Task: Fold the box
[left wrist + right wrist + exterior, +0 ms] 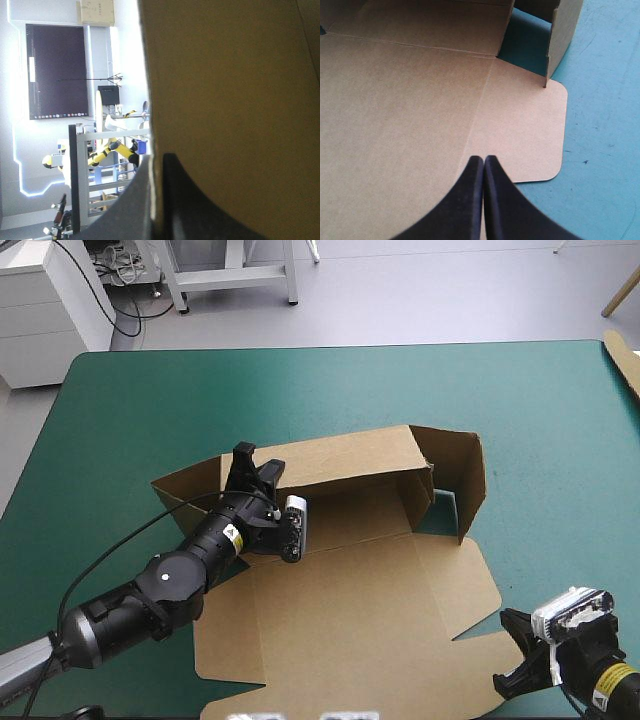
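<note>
Since the brown cut-cardboard box [350, 610] is light, stiff sheet that gives only along its creases, you should take it by a panel's edge near a crease, never mid-panel. It lies mid-worktop [120, 410], with its far wall [340, 455] and the flaps at both its ends raised and the rest flat. Your left end effector [255, 468] pinches the far wall's top edge. Your right end effector [484, 160], black fingers pressed together and empty, hangs over the rounded near-right flap [530, 135].

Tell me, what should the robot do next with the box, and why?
Probably the right pincer, now shut, should open and reach for the rounded flap just ahead of it. The left pincer holds the far wall of the box upright, but that flap lies flat on the teal-green cover.
</note>
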